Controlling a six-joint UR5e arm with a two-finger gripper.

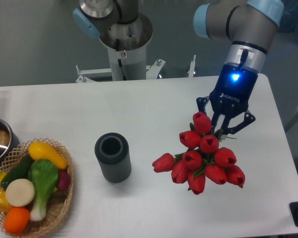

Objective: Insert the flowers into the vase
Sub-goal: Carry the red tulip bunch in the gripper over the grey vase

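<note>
White bench (139, 106): your end effector (222, 130), clamped on the flowers (202, 159), risks toppling the vase (112, 157) if wide buds catch its rim.

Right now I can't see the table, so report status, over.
Gripper shut on flowers, right of vase. Vase upright, mouth open. Path between them clear; basket far left.

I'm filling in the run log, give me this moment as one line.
phase: carrying | gripper: shut on flowers, off table | vase: upright, empty, left of flowers | insertion: not yet done
</note>
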